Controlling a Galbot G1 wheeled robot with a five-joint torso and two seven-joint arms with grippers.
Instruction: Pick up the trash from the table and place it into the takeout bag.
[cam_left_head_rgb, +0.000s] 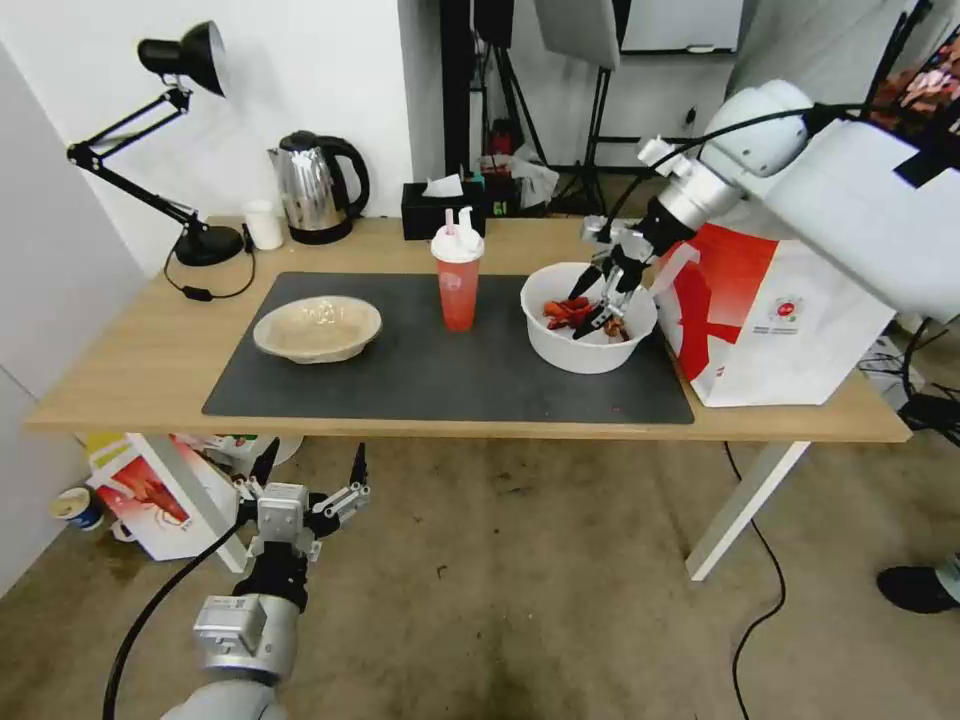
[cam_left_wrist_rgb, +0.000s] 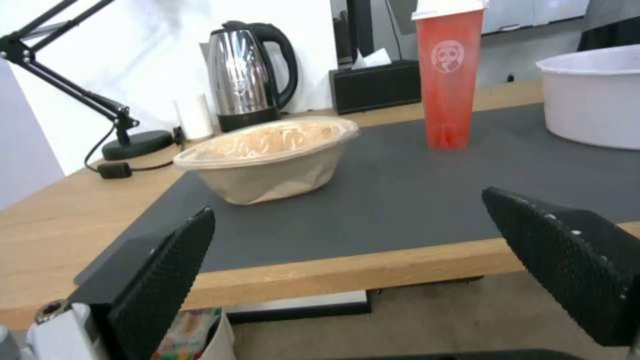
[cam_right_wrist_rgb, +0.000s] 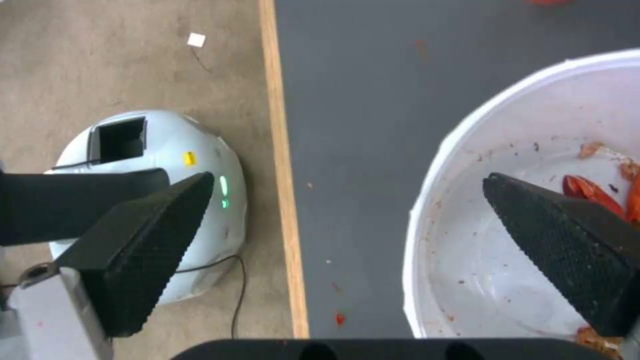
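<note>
The deep white bowl (cam_left_head_rgb: 585, 352) with red crayfish shells (cam_left_head_rgb: 565, 312) sits on the right of the dark mat (cam_left_head_rgb: 430, 375). My right gripper (cam_left_head_rgb: 603, 297) hangs open over it. In the right wrist view (cam_right_wrist_rgb: 348, 177) one finger is above the inside of the bowl (cam_right_wrist_rgb: 480, 250), and the rim lies between the two. The red white-lidded cup (cam_left_head_rgb: 458, 288) stands mid-mat and the tan pulp bowl (cam_left_head_rgb: 318, 328) lies on the left. The takeout bag (cam_left_head_rgb: 770, 320) stands at the table's (cam_left_head_rgb: 130, 375) right end. My left gripper (cam_left_head_rgb: 310, 470) is open below the table's front edge, facing the pulp bowl (cam_left_wrist_rgb: 267, 160) and the cup (cam_left_wrist_rgb: 448, 85).
Along the back edge stand a black desk lamp (cam_left_head_rgb: 190, 150), a small white cup (cam_left_head_rgb: 264, 225), a steel kettle (cam_left_head_rgb: 315, 190) and a black tissue box (cam_left_head_rgb: 440, 210). A crayfish-printed box (cam_left_head_rgb: 150, 495) lies on the floor under the left end. A white table leg (cam_left_head_rgb: 745, 505) slants at the right.
</note>
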